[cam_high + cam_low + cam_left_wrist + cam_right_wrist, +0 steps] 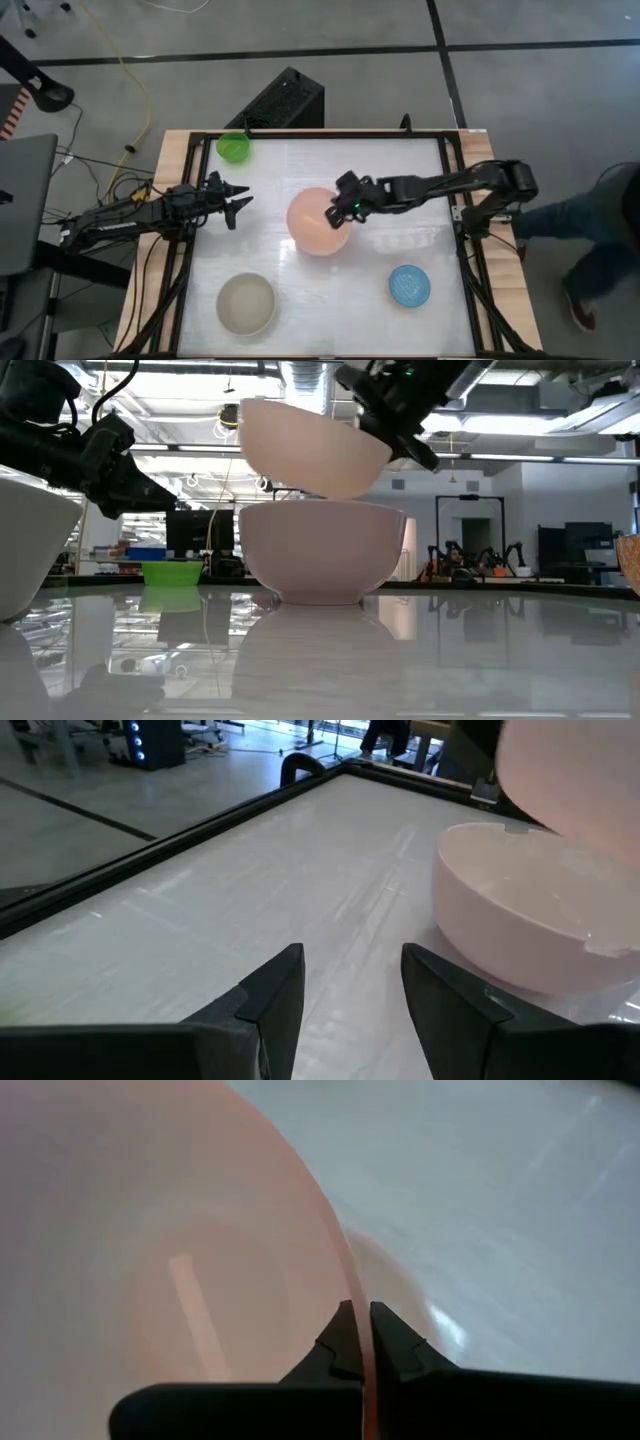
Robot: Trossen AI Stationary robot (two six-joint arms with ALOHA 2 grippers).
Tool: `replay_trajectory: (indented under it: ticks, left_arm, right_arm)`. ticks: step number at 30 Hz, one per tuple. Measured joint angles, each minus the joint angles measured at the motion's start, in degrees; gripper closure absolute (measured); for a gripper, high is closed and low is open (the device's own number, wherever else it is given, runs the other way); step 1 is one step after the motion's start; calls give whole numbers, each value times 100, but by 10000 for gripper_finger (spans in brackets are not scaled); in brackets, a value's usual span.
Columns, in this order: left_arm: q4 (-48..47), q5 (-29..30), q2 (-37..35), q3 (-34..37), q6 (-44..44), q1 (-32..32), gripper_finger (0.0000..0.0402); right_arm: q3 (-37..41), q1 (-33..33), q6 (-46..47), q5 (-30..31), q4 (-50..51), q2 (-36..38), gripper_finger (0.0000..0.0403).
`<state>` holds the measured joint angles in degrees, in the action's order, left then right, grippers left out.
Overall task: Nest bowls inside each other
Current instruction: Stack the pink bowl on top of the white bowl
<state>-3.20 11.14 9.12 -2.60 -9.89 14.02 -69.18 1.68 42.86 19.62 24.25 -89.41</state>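
Overhead, pink bowl in right gripper hides white bowl

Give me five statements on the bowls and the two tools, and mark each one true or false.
1. The right tool is shut on the rim of the pink bowl. True.
2. The pink bowl rests fully inside the white bowl. False: it hangs tilted above the white bowl, not yet seated.
3. The left tool holds the green bowl. False: it is open and empty, off to the side of the white bowl.
4. The blue bowl sits alone on the table. True.
5. The grey-beige bowl is stacked on the blue bowl. False: the two stand apart.
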Motion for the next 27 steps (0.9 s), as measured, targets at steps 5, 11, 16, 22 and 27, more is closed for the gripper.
replay_trajectory:
  ticks: [5, 11, 16, 22, 27]
  left_arm:
    - [0, 0, 0, 1, 1, 0, 244]
    - [0, 0, 0, 0, 0, 0, 244]
    - [0, 0, 1, 0, 0, 0, 244]
    - [0, 0, 1, -1, 0, 0, 244]
    - [-1, 3, 0, 1, 0, 0, 244]
  right_arm:
    - [-455, -18, 263, 7, 450, -491, 396]
    - [-560, -25, 628, 7, 812, -653, 396]
    - [-526, 46, 1125, 276, 1190, -653, 396]
    - [-526, 190, 1511, 284, 1312, -755, 396]
    - [-529, 286, 1730, 293, 1346, -925, 394]
